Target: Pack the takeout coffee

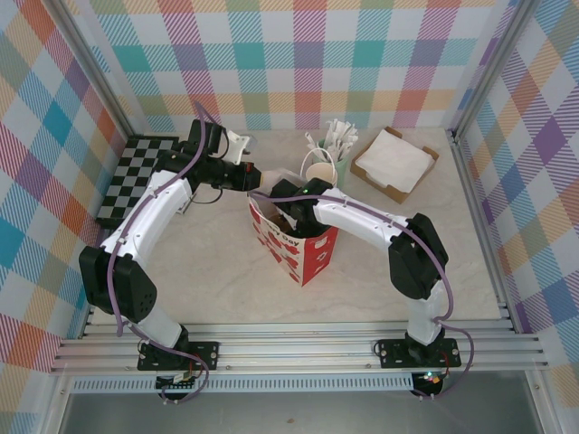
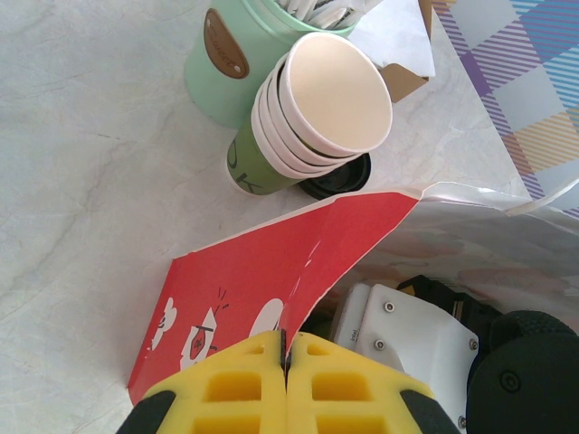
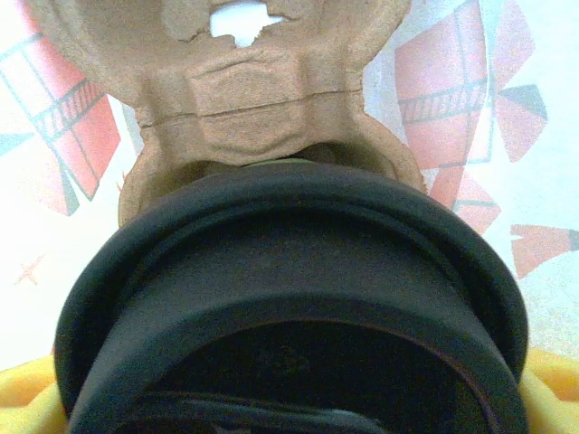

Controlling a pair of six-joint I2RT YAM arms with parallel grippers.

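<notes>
Right end effector (image 1: pixel 289 215) is down inside the mouth of the red-and-white paper bag (image 1: pixel 303 253). From its wrist camera I see the takeout coffee (image 3: pixel 289 271) right between its yellow fingers (image 3: pixel 554 384), the round black lid up close and the green cup body hidden beneath it. The jaws stand wide, one finger at the lid's 8 o'clock and the other at its 4 o'clock. I can't see the pads meet the cup wall, but to my eye it is gripping the cup rather than hanging open.

At 12 o'clock beyond the lid I see part of a brown moulded-pulp cup carrier (image 3: pixel 262 108), with the bag's printed inner walls on either side. So the coffee is inside the bag, over or in the carrier's near pocket.

Left end effector (image 2: pixel 287 362) is pinched closed on the bag's rim, at the bag's 10 o'clock corner seen from above, and I'd say it is there to hold the mouth open.

I'd expect the cup to be light, with a soft paper wall that dents under a hard squeeze. Whether it is full I can't tell. The lid looks smooth and only pressed on, so lifting by it risks popping it off. The safest hold is on the wall just under the lid, where the rim stiffens it, with the cup kept upright.

The stack of cream cups (image 2: pixel 330 99) and the green cutlery cup (image 2: pixel 231 63) stand on the bench (image 2: pixel 81 181) at the bag's 1 o'clock.
</notes>
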